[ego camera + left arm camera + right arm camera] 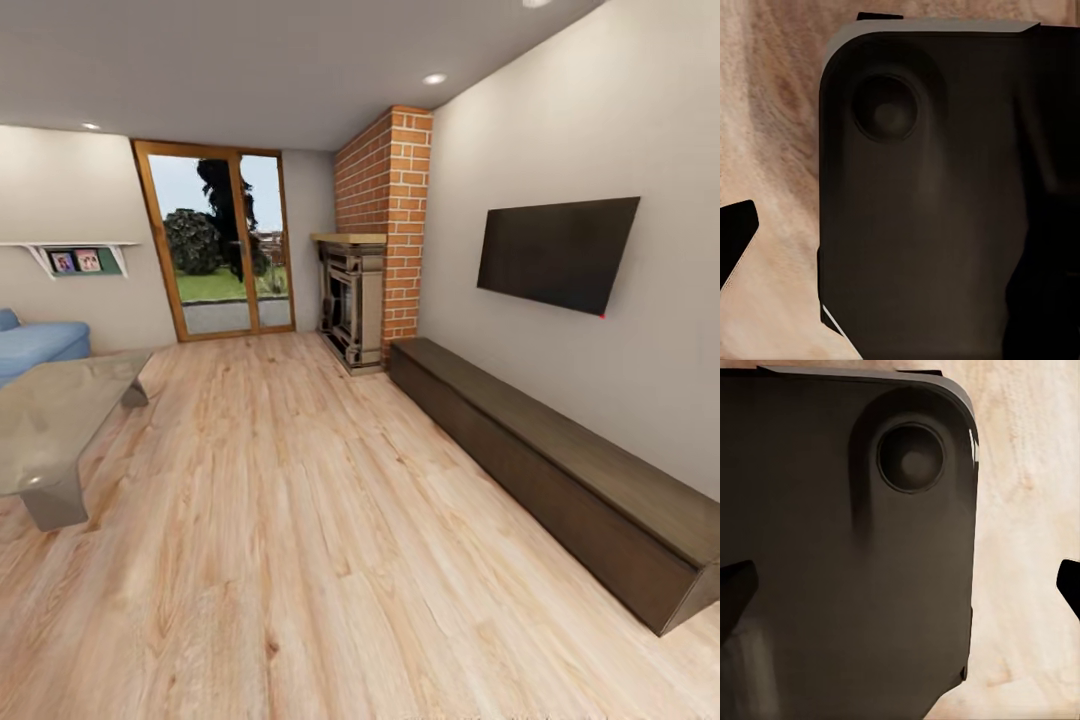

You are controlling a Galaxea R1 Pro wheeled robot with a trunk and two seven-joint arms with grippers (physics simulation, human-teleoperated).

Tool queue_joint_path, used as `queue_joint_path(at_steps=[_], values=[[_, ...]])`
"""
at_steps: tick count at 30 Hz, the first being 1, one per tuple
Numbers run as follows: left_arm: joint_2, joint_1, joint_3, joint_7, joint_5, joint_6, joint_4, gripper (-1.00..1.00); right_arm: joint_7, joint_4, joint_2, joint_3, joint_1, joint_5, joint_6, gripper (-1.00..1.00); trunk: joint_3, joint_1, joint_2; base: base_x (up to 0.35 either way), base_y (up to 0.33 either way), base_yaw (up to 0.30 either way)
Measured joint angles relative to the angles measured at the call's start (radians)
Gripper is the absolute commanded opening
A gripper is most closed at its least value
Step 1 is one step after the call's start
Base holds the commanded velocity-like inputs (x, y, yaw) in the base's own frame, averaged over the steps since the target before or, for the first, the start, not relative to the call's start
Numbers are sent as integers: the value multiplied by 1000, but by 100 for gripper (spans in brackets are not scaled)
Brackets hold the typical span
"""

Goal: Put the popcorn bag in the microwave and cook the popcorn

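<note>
From the head camera the robot faces a living room, not a kitchen. A pale plank wooden floor runs ahead to a glazed wood-framed patio door in the far wall. A red brick chimney column rises beside it, with a grey-beige stone fireplace at its foot. Along the right-hand wall a long, low dark-brown cabinet stands under a flat black wall-mounted television. At the left stand a grey glass-topped coffee table and, behind it, the corner of a blue sofa below a white wall shelf of framed pictures. The popcorn bag, the microwave and the kitchen countertop that carries the bag lie somewhere outside this room's frame, so their place relative to either end effector cannot be judged; the robot seems to be on its way there.

In the left wrist view a dark rounded body panel of the robot itself sits close before the lens, with wooden floor beyond. Whether the left end effector is open or closed, I cannot tell.

The right wrist view shows a matching dark rounded panel over the same floor; the right end effector's state cannot be told either.

As a judgement from the task alone: a popcorn sack should be light and soft, crushing easily, so a gentle hold at its rim or across its body seems wisest.
</note>
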Motion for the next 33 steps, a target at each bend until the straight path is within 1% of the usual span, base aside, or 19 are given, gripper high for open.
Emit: queue_joint_path(at_steps=[33], values=[[0,0,0,0,0,0,0,100,0,0,0,0,0,0,0,100,0,0,0,0,0,-251]])
